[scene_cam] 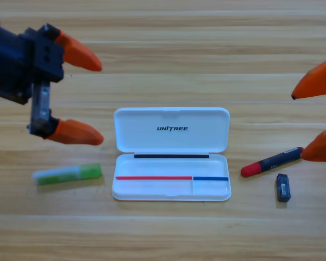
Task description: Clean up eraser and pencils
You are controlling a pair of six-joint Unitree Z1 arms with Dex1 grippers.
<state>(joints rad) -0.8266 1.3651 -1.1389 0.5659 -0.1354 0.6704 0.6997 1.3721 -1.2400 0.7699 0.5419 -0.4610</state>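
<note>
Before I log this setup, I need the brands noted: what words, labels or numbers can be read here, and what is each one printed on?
"UNITREE": dark letters on the inside of the open lid of the white case.
The eraser has a paler patch, perhaps a label, too small to read.
No readable text shows on the red-ended dark pencil, the white and green pencil, the left gripper or the right gripper.

Left gripper, upper left of frame: black blocky housing, dark navy tint at far left edge. Two orange jaws, tapered, rounded tips, smooth glossy surface. Grey metal bracket with small holes joins housing to lower jaw.

Right gripper, right edge of frame: only two orange jaw ends visible, cut off by frame; upper one has small dark tip. Housing out of view.
</note>
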